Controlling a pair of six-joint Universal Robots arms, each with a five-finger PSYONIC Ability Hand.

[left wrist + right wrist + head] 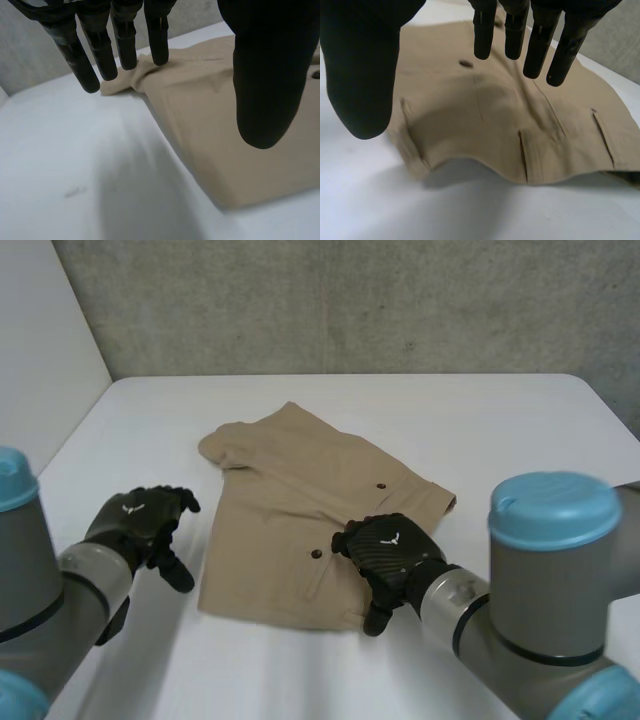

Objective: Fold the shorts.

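Tan shorts [290, 510] lie spread out on the white table [500, 430], with the waistband toward me and the leg ends at the far left. My left hand [140, 520] hovers over bare table just left of the shorts' side edge. Its fingers [120, 45] are straight, its thumb is spread wide and it holds nothing, while the shorts [210, 115] lie just right of the thumb. My right hand [390, 550] hovers above the waistband's near right part. It is open too, with its fingers [540, 45] over the shorts [485, 120] and belt loops [524, 155] below.
A grey concrete wall [350, 300] runs behind the table and a white panel [40, 350] stands at the far left. Bare table surrounds the shorts on all sides. Two dark buttons [381, 486] show on the cloth.
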